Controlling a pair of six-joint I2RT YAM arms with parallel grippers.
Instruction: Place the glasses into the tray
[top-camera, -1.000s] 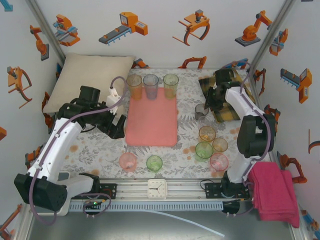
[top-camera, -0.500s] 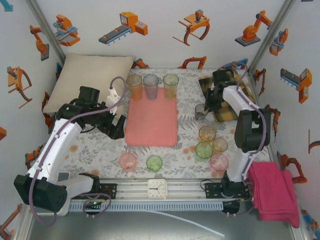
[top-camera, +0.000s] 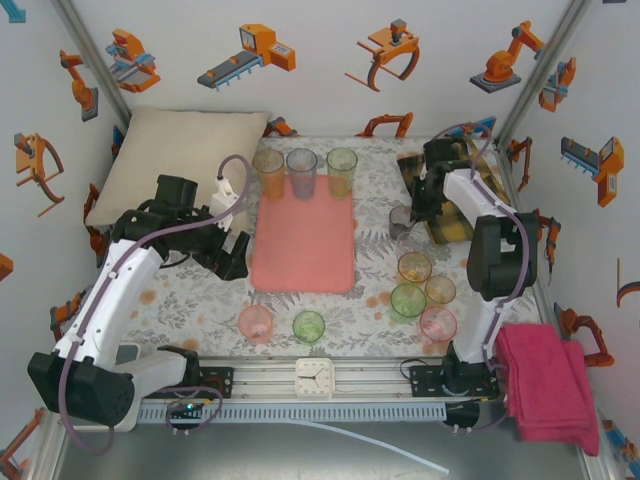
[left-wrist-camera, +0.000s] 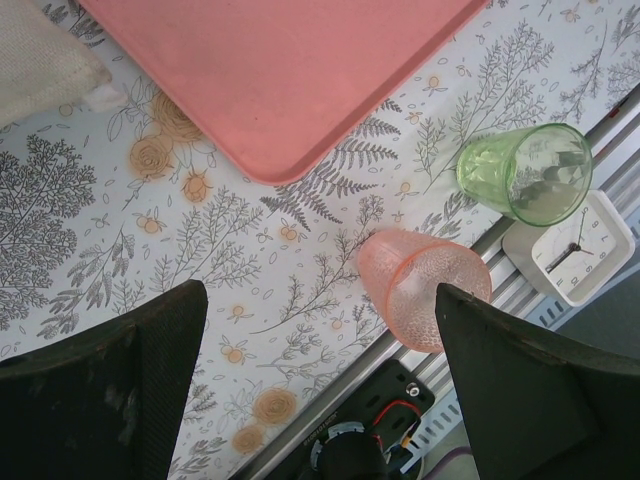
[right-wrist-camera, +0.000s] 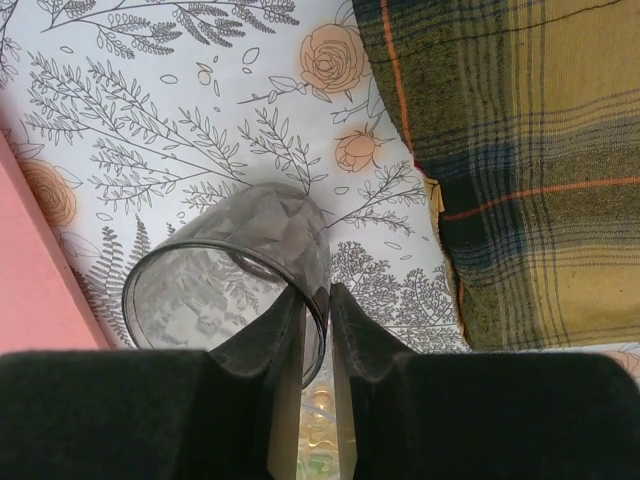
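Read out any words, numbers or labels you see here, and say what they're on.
No words, brands or labels can be read.
On the white clock: marks round the dial, too small to tell as numerals.
On the wall stickers: machine pictures, no lettering to be made out.

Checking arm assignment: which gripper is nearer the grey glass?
Right. The right gripper pinches the rim of the grey glass; the left gripper hangs open across the tray from it.
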